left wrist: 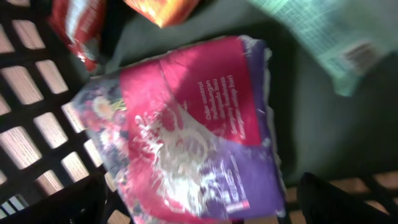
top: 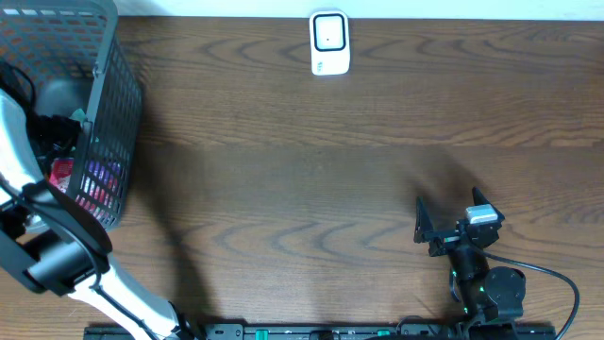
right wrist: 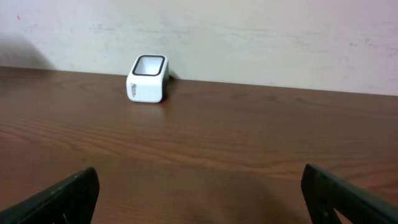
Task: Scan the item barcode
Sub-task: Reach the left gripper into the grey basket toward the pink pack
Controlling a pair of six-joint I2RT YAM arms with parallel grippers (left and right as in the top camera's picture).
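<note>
Pink-and-purple floral packet (left wrist: 193, 124), pale green packet (left wrist: 317, 37), grey mesh basket (top: 118, 94), white black-rimmed scanner (top: 329, 42), brown wood-grain table (top: 283, 170)

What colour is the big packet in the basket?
The packet is magenta and purple, clearest in the left wrist view.

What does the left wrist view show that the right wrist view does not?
Only the left wrist view: the inside of the wire basket, with a pink and purple packet directly below and an orange packet, a red packet and a pale green packet around it.
Only the right wrist view: the white scanner standing near the wall.
Both: the brown wooden table, and dark fingers spread wide, on the left gripper and the right gripper.
</note>
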